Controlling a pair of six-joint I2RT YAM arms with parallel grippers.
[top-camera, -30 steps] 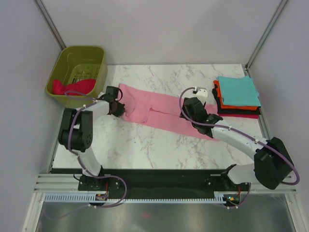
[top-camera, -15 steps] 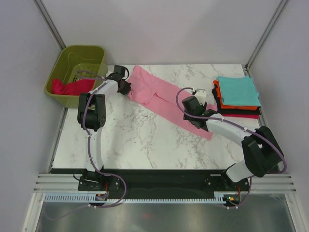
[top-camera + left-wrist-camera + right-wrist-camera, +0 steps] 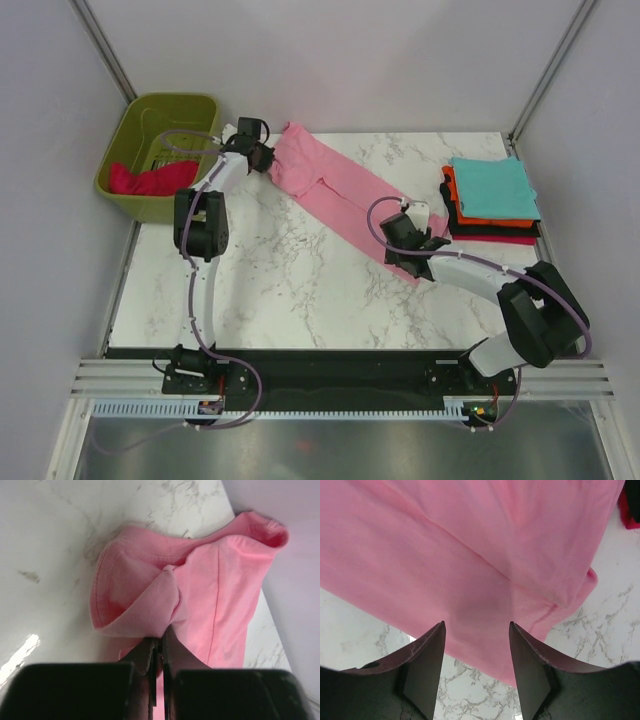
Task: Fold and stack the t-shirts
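A light pink t-shirt (image 3: pixel 335 190) lies stretched diagonally across the marble table, from the far left corner toward the right. My left gripper (image 3: pixel 262 157) is shut on its far-left end; in the left wrist view the fingers pinch a fold of the pink cloth (image 3: pixel 165 607). My right gripper (image 3: pixel 408 250) is open just above the shirt's lower right end, its fingers (image 3: pixel 425 660) spread over the pink cloth (image 3: pixel 485 565). A stack of folded shirts (image 3: pixel 490 200), teal on top of orange, black and magenta, sits at the right edge. A crimson red shirt (image 3: pixel 150 180) lies in the basket.
The olive-green basket (image 3: pixel 190 108) stands off the table's far left corner. Grey walls and metal posts close in the back and sides. The table (image 3: pixel 280 290) has a marble surface; its near edge meets the black arm mounts.
My left gripper has pulled the pink shirt's left end far back toward the rear left corner. The shirt now lies more diagonal. My right gripper shifted slightly nearer along the shirt's lower end.
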